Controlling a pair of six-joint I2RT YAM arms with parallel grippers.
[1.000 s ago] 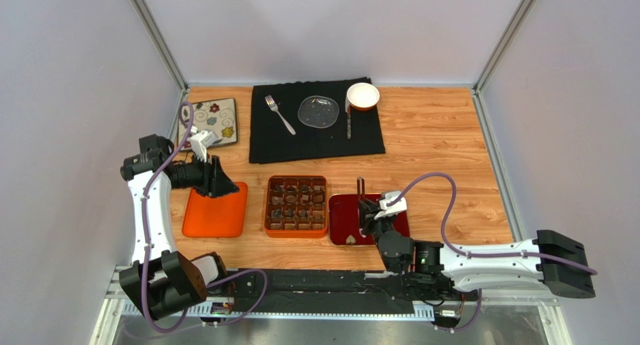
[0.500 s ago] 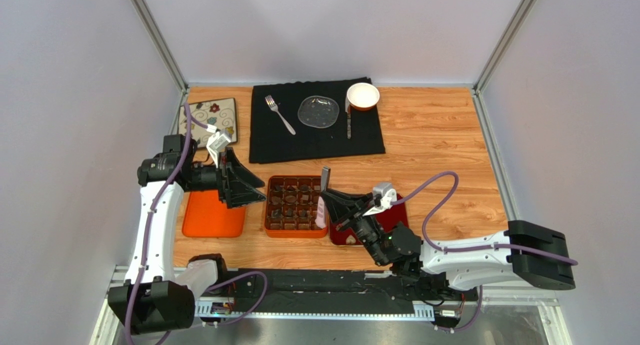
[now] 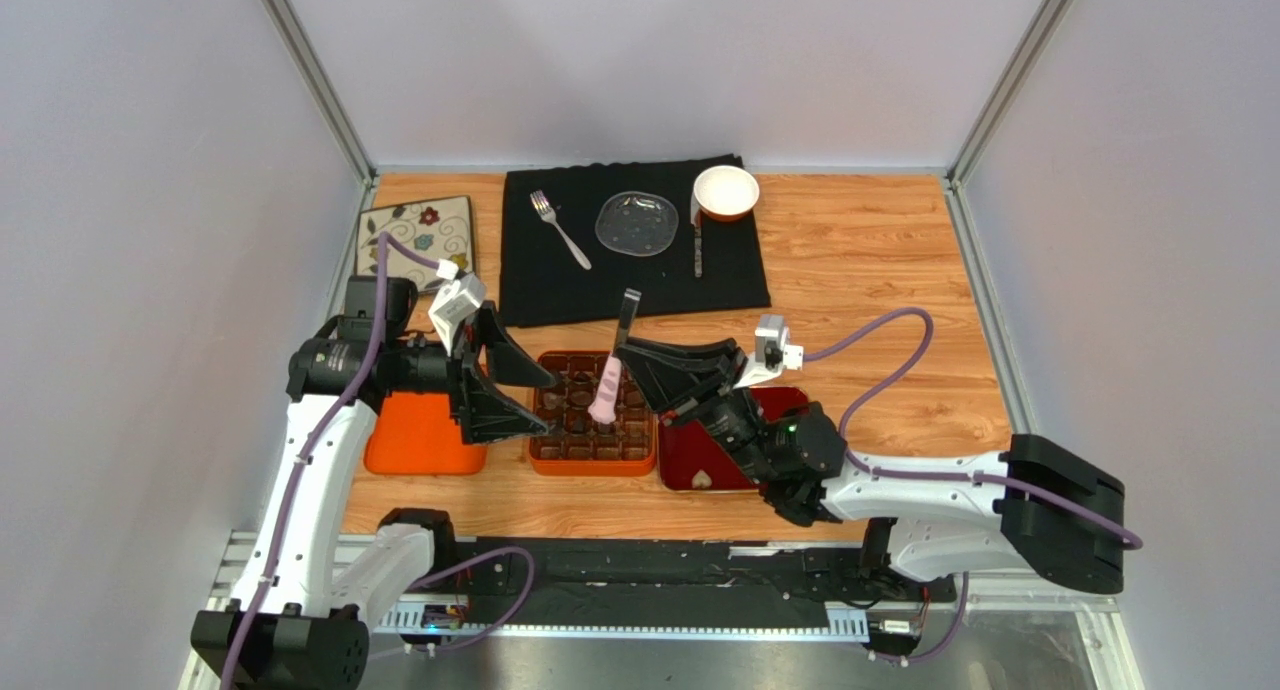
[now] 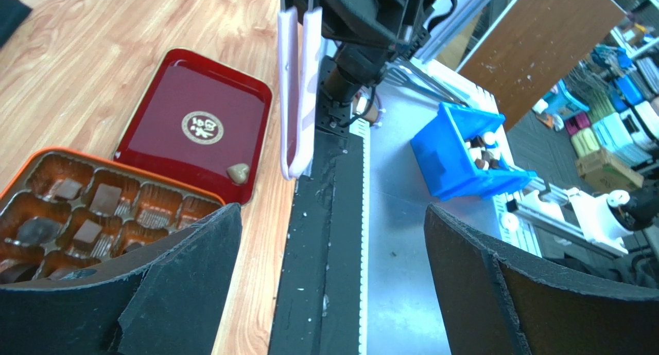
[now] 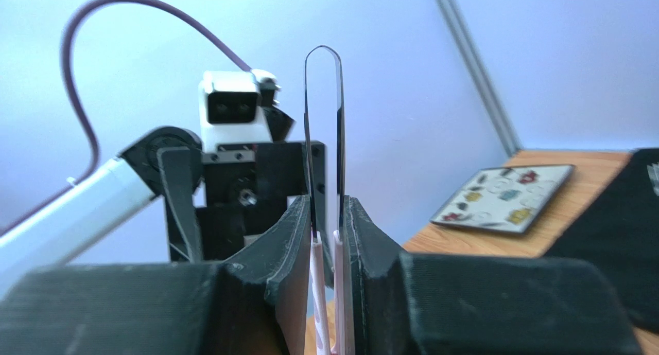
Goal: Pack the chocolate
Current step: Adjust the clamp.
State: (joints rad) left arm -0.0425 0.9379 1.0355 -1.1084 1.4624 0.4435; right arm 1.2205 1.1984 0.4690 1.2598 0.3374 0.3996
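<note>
The black left fingers (image 4: 186, 285) frame an orange box (image 3: 594, 467) lined with a glossy brown tray. The chocolate (image 4: 100, 199) in it is dark brown, with a few lighter pieces. Just past those fingers lies a deep red lid (image 4: 193, 85) with a round gold emblem and one tan chocolate piece (image 4: 237, 172). Further beyond them is a bright blue bin (image 4: 464, 150). The black right fingers (image 5: 290, 247) clamp tongs (image 5: 323, 100), silver-grey metal at the loop and translucent pink lower down. Behind the left fingers sits a plain orange tray (image 3: 421, 435). Far beyond both are a black cloth (image 3: 631, 278), a silver fork (image 3: 559, 228), a clear plate (image 3: 636, 222), a white bowl (image 3: 726, 192) and a cream dish (image 3: 421, 240) with coloured flowers and swirls. The table (image 3: 872, 315) is pale wood grain.
</note>
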